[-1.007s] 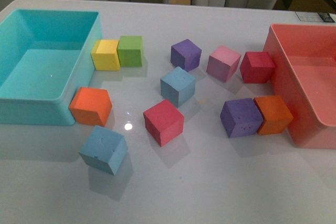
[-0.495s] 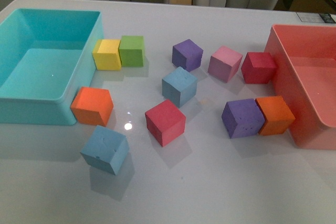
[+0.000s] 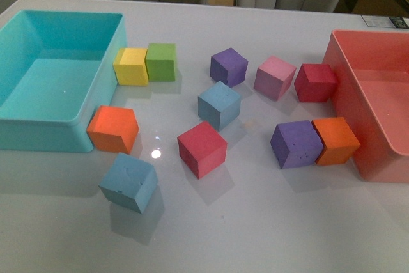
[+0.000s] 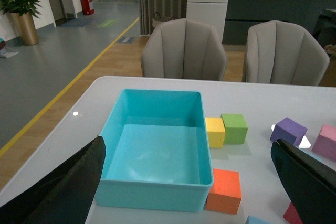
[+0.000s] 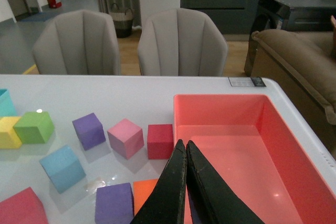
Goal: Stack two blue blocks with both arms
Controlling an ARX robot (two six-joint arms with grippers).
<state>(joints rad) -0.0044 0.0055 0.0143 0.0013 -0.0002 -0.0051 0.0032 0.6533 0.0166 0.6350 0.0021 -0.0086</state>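
Two sky-blue blocks lie apart on the white table. One blue block (image 3: 219, 105) sits near the middle; it also shows in the right wrist view (image 5: 62, 167). The other blue block (image 3: 128, 183) sits near the front left, below an orange cube. Neither arm shows in the front view. My left gripper (image 4: 188, 144) is open and empty, raised above the table and facing the turquoise bin. My right gripper (image 5: 184, 144) is shut and empty, its tips raised over the near edge of the red bin.
A turquoise bin (image 3: 45, 133) stands at the left and a red bin (image 3: 342, 103) at the right. Yellow (image 3: 130, 66), green (image 3: 161, 62), orange (image 3: 113, 129), red (image 3: 202, 149), purple (image 3: 296, 144) and pink (image 3: 274, 77) cubes are scattered around the blue blocks.
The front view has shifted very slightly to one side. No block has moved on the table.
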